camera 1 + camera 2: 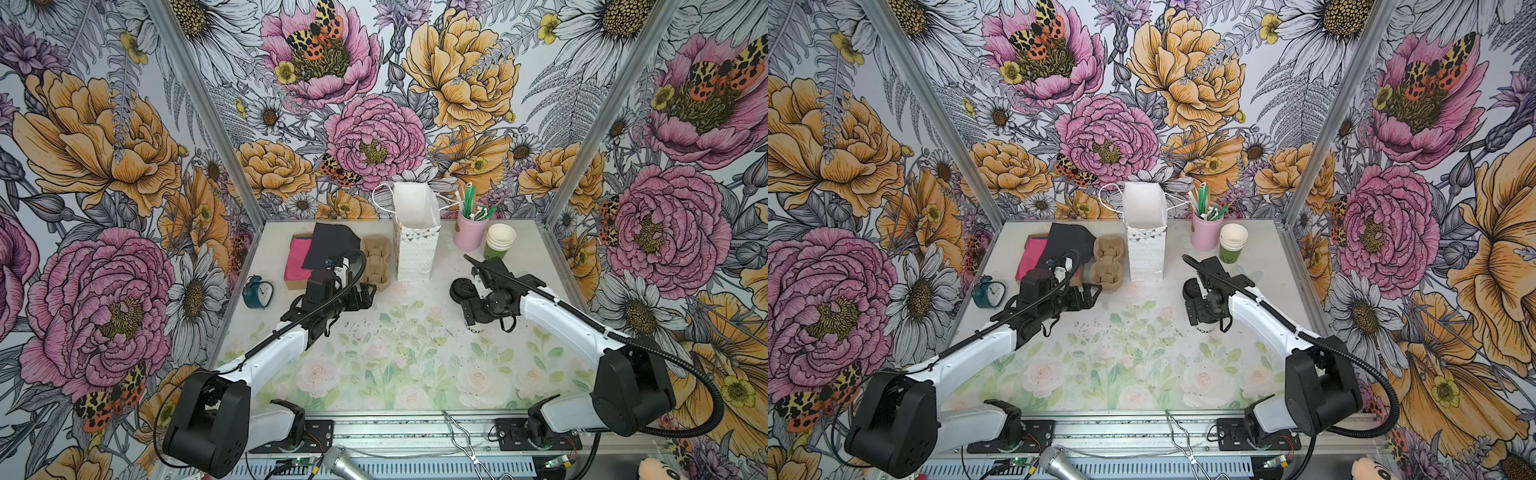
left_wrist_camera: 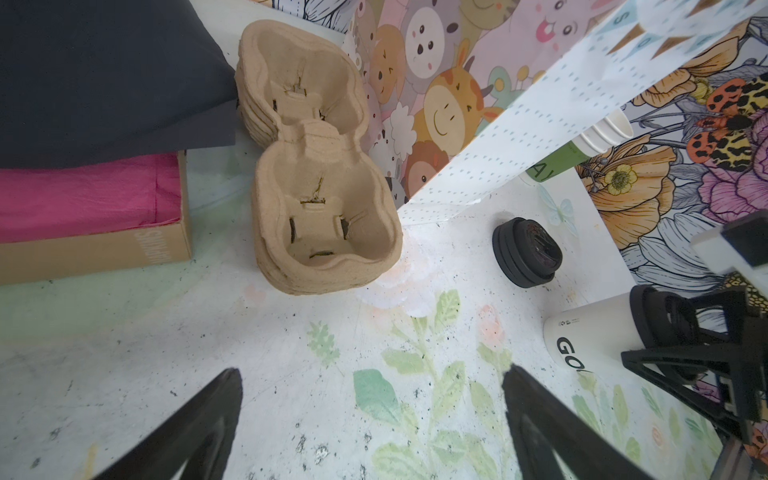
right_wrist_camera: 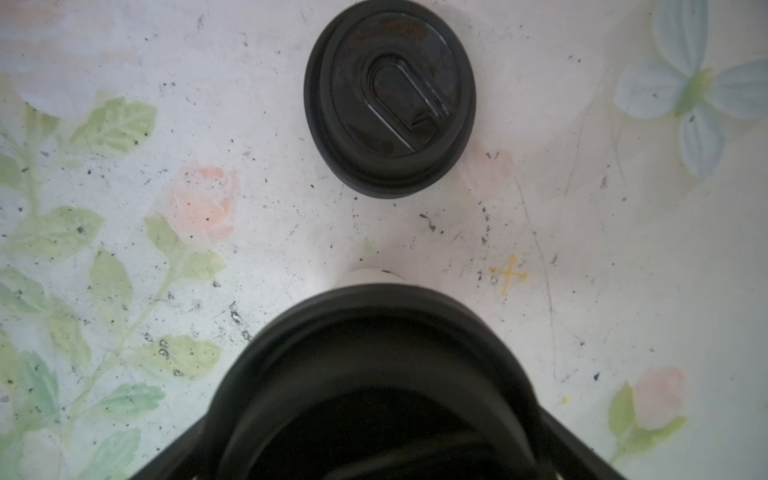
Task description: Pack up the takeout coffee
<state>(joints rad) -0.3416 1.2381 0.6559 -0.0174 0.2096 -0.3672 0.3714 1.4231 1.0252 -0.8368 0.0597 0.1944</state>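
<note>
The left wrist view shows most: the coffee [image 2: 590, 336] stands upright on the worktop [image 2: 208, 332], whitish wall with dark letters, black lid on, and the right end effector [image 2: 685, 332] reaches down over it with its jaws on either side of the lid. In both top views that arm's wrist hides nearly all of the coffee; they only place it, at about 3 o'clock from the worktop's middle. The right wrist view looks straight down on the lid between the jaws, yet no view shows whether the pads press it or stand just off, so I cannot tell if it is grasped. The loose lids [image 3: 388, 104], a short stack, sit at 11 o'clock from the coffee, near but apart. The left end effector [image 2: 372, 370] is released and empty, over bare worktop at 6 o'clock of the carriers [image 2: 324, 208]. The bag [image 1: 415, 249] stands open at 12 o'clock of the middle; its cartoon-animal side shows only in the left wrist view.
</note>
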